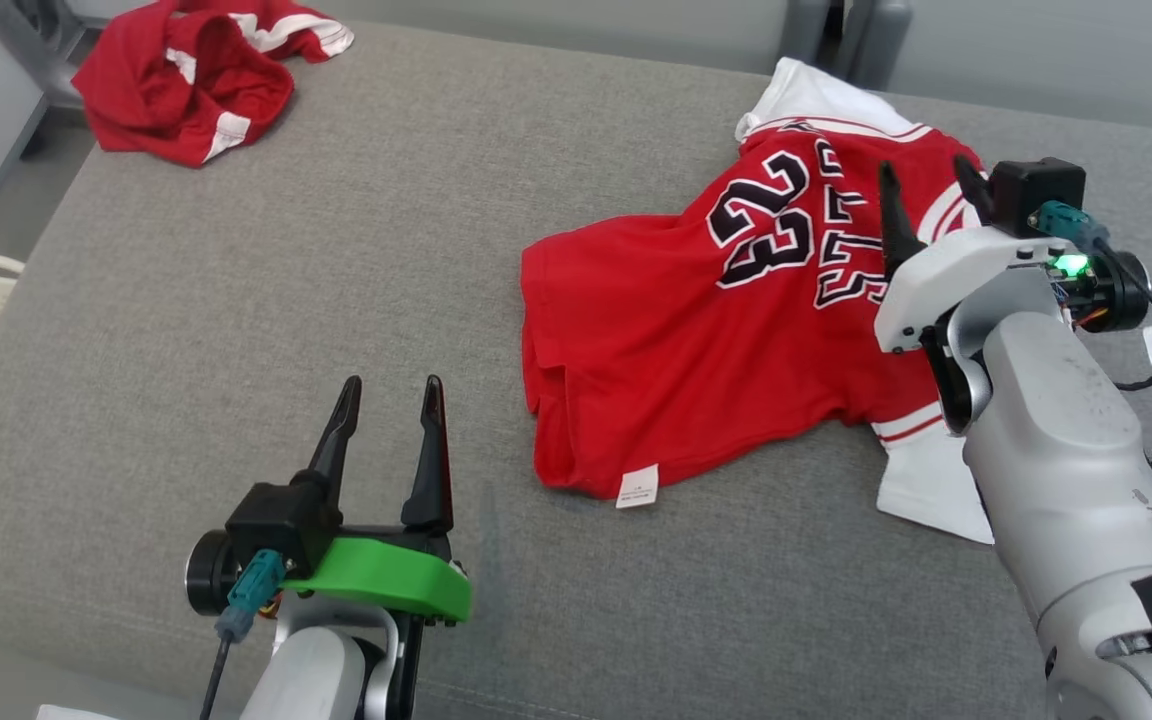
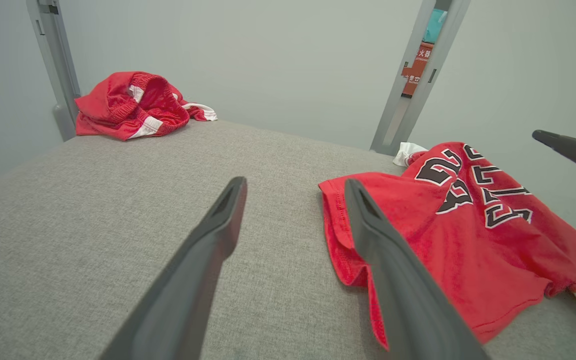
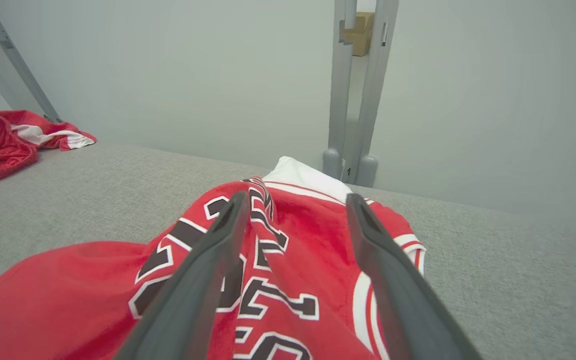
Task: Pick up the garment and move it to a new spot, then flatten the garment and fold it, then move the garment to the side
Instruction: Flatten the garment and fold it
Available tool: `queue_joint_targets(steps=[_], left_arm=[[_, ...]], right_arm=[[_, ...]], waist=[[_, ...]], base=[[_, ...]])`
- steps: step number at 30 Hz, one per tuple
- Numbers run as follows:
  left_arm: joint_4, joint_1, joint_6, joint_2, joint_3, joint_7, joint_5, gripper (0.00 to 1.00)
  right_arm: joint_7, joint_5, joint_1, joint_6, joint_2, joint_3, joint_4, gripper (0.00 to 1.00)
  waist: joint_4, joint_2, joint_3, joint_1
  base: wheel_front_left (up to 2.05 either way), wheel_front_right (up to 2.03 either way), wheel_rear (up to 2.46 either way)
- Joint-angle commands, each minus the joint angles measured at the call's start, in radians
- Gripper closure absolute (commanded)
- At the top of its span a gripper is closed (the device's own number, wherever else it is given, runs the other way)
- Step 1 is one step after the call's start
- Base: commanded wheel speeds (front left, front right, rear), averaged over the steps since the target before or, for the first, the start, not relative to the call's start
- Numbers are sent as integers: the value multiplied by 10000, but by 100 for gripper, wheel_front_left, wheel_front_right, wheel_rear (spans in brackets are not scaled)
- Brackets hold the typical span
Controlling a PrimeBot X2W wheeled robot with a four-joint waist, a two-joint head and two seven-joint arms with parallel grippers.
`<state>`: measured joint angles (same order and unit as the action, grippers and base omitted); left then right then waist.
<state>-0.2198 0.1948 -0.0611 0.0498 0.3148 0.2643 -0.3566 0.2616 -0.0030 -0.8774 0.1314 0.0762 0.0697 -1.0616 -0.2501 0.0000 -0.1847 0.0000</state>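
The red number 23 jersey (image 1: 716,340) lies rumpled right of centre on the grey table (image 1: 336,250). The right pincer (image 1: 923,168) hovers over its right side, fingers spread wide. Lower left, the left pincer (image 1: 391,385) gapes too, holding nothing; another red garment (image 1: 186,80) sits upper left.

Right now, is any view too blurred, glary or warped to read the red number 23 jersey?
Head view: even, soft light, no glare; the red number 23 jersey is sharp. Left wrist view: wide-angle stretch, the left gripper slightly soft near the lens. Right wrist view: lettering readable, the right gripper looms large over it.
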Motion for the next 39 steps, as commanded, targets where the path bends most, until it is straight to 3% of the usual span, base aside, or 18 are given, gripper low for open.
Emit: queue_joint_targets(steps=[1, 8, 19, 28, 39], left_arm=[[-31, -42, 37, 13, -65, 0, 50, 0], [-205, -290, 92, 16, -293, 2, -183, 0], [-550, -1039, 275, 16, -801, 0, -106, 0], [-634, -1392, 402, 16, -1050, 0, -75, 0], [-679, -1424, 401, 16, -1153, 1, 19, 0]], right_arm=[[35, 193, 457, -14, 15, -50, 497, 0], [39, 929, 2714, -14, 12, -99, 3063, 0], [40, 522, 6187, -15, -210, 840, 6242, 0], [-56, 1624, 7806, -13, -247, 465, 7522, 0], [-90, 1927, 8206, -15, -243, 64, 7798, 0]], waist=[[545, 0, 398, 0], [1130, 0, 861, 0], [1475, 0, 1632, 0], [1478, 0, 1992, 0], [1576, 0, 2038, 0]], base=[[0, 0, 0], [0, 0, 0], [0, 0, 0], [0, 0, 0], [0, 0, 0]])
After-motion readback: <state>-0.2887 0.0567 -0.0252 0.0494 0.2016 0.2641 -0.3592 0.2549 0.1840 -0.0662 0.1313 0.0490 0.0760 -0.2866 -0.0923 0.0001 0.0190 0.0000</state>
